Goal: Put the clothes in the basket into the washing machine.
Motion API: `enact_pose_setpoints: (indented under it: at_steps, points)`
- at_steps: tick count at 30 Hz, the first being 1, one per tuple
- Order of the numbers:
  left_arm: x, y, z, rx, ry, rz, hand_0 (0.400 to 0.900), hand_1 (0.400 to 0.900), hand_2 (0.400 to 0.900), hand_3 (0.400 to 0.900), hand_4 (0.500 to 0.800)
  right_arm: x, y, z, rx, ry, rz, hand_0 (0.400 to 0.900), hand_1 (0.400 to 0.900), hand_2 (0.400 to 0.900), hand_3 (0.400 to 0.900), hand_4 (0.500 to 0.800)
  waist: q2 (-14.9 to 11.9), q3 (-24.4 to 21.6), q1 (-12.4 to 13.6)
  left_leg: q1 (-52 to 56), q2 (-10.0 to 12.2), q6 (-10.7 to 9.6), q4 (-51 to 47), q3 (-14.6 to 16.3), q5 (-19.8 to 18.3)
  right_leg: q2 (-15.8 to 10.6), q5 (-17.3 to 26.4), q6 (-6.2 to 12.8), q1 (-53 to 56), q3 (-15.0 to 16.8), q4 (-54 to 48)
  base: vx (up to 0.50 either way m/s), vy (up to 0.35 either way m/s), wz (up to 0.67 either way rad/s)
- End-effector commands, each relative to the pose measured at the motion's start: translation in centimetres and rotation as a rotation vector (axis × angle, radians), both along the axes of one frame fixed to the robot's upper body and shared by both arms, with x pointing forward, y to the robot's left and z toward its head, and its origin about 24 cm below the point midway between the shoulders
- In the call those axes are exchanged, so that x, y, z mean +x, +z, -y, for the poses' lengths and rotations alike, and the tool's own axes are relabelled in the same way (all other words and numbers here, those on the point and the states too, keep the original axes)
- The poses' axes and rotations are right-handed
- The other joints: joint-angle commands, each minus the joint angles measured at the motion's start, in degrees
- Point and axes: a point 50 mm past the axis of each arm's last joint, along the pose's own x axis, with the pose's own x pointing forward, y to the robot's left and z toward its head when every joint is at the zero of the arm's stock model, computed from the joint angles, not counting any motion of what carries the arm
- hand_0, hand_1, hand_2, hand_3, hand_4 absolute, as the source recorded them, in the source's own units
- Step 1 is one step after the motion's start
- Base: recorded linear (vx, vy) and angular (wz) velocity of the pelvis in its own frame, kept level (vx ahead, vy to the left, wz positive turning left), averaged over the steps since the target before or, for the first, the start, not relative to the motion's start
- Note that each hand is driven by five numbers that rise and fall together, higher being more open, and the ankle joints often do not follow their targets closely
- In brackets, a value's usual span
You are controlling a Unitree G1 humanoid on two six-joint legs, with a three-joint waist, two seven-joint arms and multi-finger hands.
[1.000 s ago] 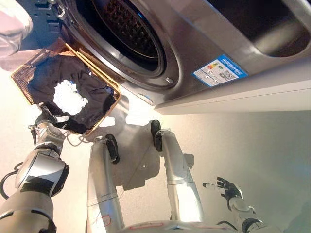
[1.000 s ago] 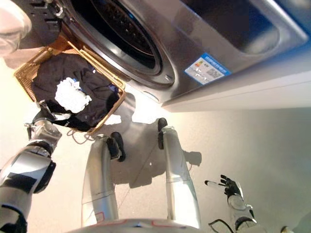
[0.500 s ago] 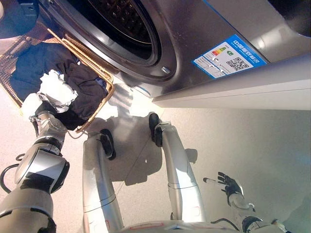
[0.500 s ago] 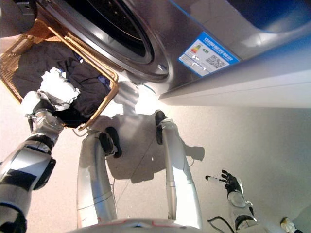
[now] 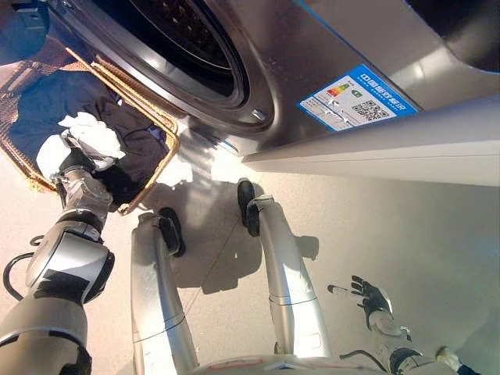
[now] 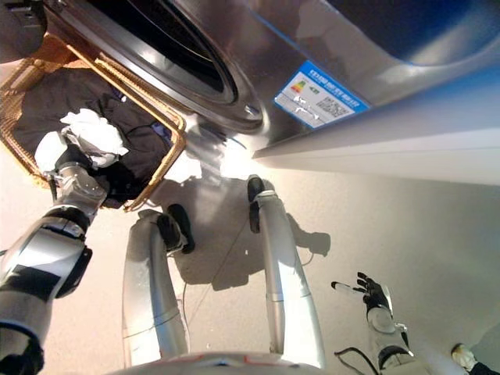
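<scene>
The left robot hand (image 5: 72,162) is down in the wicker basket (image 5: 156,176), fingers curled into a white garment (image 5: 92,134) that lies on top of the dark clothes (image 5: 125,144) — bunched cloth, and how firm the hold is I cannot tell. If it has only a fold, the piece could slide free on the way up and drop to the floor (image 5: 375,234), or trail a dark item over the rim. The basket sits just beside the washing machine (image 5: 312,70), right under its open drum mouth (image 5: 183,39), so the lift is short but cramped: the chrome door ring overhangs the basket's far edge, and a wide swing could catch cloth or wrist on it. Open floor lies to the right, where the right robot hand (image 6: 373,297) hangs idle, fingers spread, holding nothing.
</scene>
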Motion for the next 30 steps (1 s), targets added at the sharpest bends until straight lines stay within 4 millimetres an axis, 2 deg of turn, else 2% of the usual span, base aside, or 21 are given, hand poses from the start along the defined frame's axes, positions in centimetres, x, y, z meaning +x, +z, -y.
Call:
enact_pose_setpoints:
  at_steps: [1, 5, 6, 8, 17, 23, 30]
  points:
    - [0.5, 1.2, 0.3, 0.04, -0.019, 0.07, 0.9, 0.9, 0.9, 0.9, 0.8, -5.1, 0.7, 5.4, -0.167, -0.109, -0.146, 0.9, 0.9, 0.9, 0.9, 0.8, 2.6, -3.9, -1.6, 4.2, -1.9, 3.8, 2.9, -3.1, -5.7, 0.9, -0.4, -2.83, 2.4, -4.8, -3.5, -0.02, -0.033, -0.14]
    - [0.2, 0.5, 0.0, -0.042, -0.003, 0.049, 0.9, 0.9, 0.9, 0.9, 0.8, -4.6, 0.9, 5.5, -0.173, -0.105, -0.132, 0.9, 0.9, 0.9, 0.9, 0.8, 2.4, -2.5, -1.6, 1.8, -1.3, 3.8, 7.4, -3.7, -6.5, 1.1, -1.4, -3.25, 0.2, -5.3, 0.4, -0.04, -0.027, -0.08]
    - [0.2, 0.3, 0.0, -0.056, -0.005, 0.04, 0.857, 0.857, 0.857, 0.857, 0.774, -4.5, 0.9, 5.5, -0.171, -0.107, -0.131, 0.9, 0.9, 0.9, 0.9, 0.8, 2.4, -2.2, -1.6, 1.2, -1.2, 3.8, 8.3, -3.8, -6.7, 1.2, -1.5, -3.33, -0.3, -5.4, 1.0, -0.03, -0.014, -0.09]
    - [0.2, -0.1, 0.2, -0.086, -0.016, 0.032, 0.4, 0.4, 0.4, 0.4, 0.5, -4.5, 0.9, 5.5, -0.172, -0.112, -0.129, 0.9, 0.9, 0.9, 0.9, 0.8, 2.4, -1.8, -1.4, 0.5, -1.0, 3.9, 9.3, -3.8, -6.9, 1.2, -1.7, -3.6, -1.1, -5.6, 2.0, -0.02, -0.012, -0.1]
    - [-0.1, -0.8, 0.2, -0.113, -0.015, 0.017, 0.4, 0.4, 0.4, 0.4, 0.5, -4.7, 1.0, 5.7, -0.174, -0.119, -0.131, 0.9, 0.9, 0.9, 0.9, 0.8, 2.8, -2.2, -1.5, -0.6, -0.6, 3.8, 10.1, -3.8, -6.6, 2.2, -2.0, -4.29, -2.4, -6.0, 2.7, 0.0, -0.009, -0.05]
    - [0.0, -1.3, 0.7, -0.116, -0.032, 0.007, 0.4, 0.4, 0.4, 0.4, 0.5, -4.5, 1.0, 5.6, -0.173, -0.11, -0.129, 0.9, 0.9, 0.9, 0.9, 0.8, 3.5, -4.4, -2.0, -0.3, -1.0, 3.5, 7.0, -3.8, -5.6, 1.9, -1.6, -4.42, -1.9, -6.1, 0.1, 0.01, -0.011, 0.05]
    - [0.4, -1.1, 1.2, -0.119, -0.055, 0.019, 0.4, 0.4, 0.4, 0.4, 0.5, -3.0, 1.3, 5.4, -0.177, -0.076, -0.099, 0.9, 0.9, 0.9, 0.9, 0.8, 4.1, -6.4, -2.6, 4.8, -1.7, 2.7, -4.9, -3.5, -2.1, 0.9, 1.9, -3.36, 3.8, -6.4, -9.9, 0.01, -0.006, 0.09]
